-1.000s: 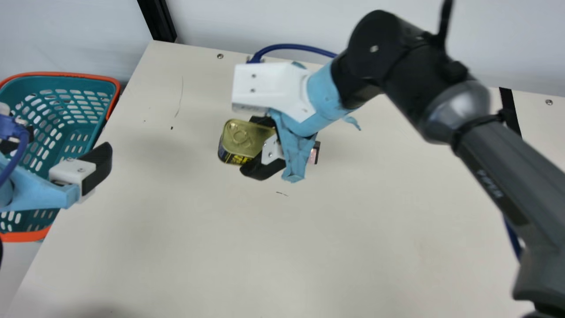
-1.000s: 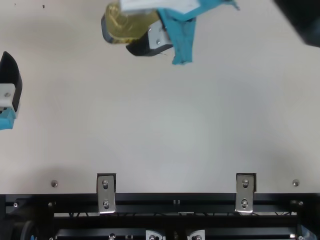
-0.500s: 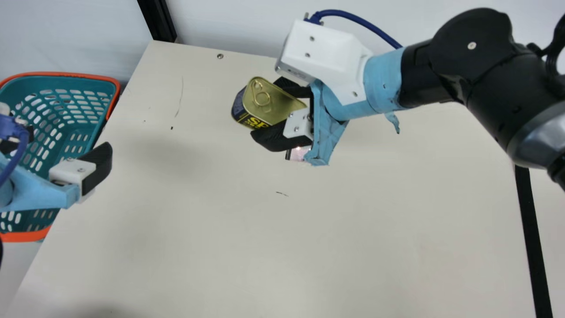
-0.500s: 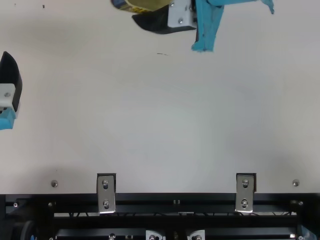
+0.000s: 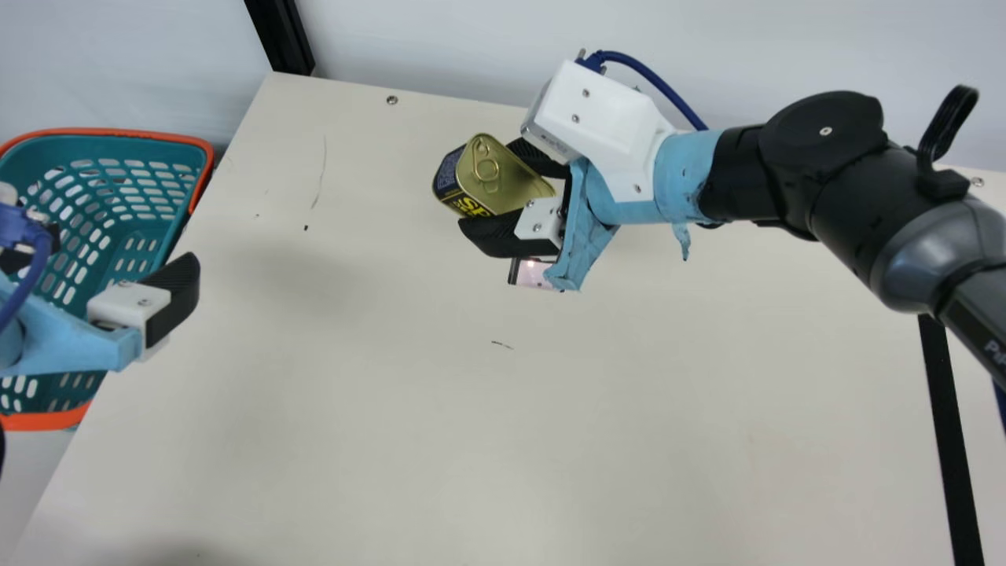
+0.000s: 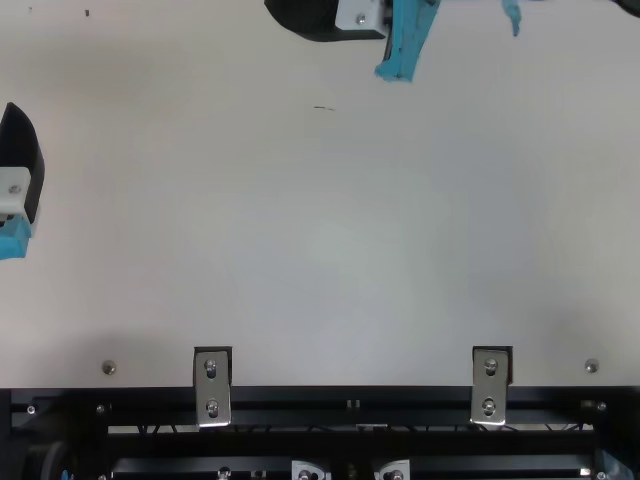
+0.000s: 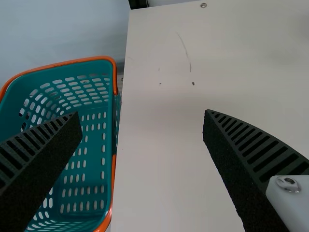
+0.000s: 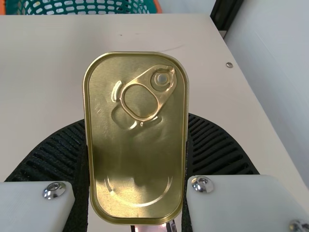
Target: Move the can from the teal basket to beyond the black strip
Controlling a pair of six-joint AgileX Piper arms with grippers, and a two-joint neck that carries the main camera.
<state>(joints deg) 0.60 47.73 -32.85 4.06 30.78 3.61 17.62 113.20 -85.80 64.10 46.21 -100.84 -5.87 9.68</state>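
Note:
In the main view my right gripper (image 5: 515,192) is shut on the gold-lidded can (image 5: 503,177), which hangs tilted over the back middle of the table. The right wrist view shows the can's lid (image 8: 140,140) with its pull ring between the two fingers of that gripper (image 8: 138,164). At the far left my left gripper (image 5: 106,275) stands open above the teal basket's (image 5: 177,141) right edge; in its own wrist view, nothing is between the fingers of this gripper (image 7: 142,130). The black strip (image 5: 947,440) runs down the table's right side, partly behind the right arm.
A small dark-edged pinkish object (image 5: 530,273) lies on the table (image 5: 440,440) just below the right gripper. A black post (image 5: 280,39) stands behind the table's back left corner. A black frame (image 6: 350,400) with metal brackets lines the near edge.
My right gripper has carried the can to the right and toward the back, turning it; lately it shifted only slightly. The strip's lower part came into view. The left arm stayed still.

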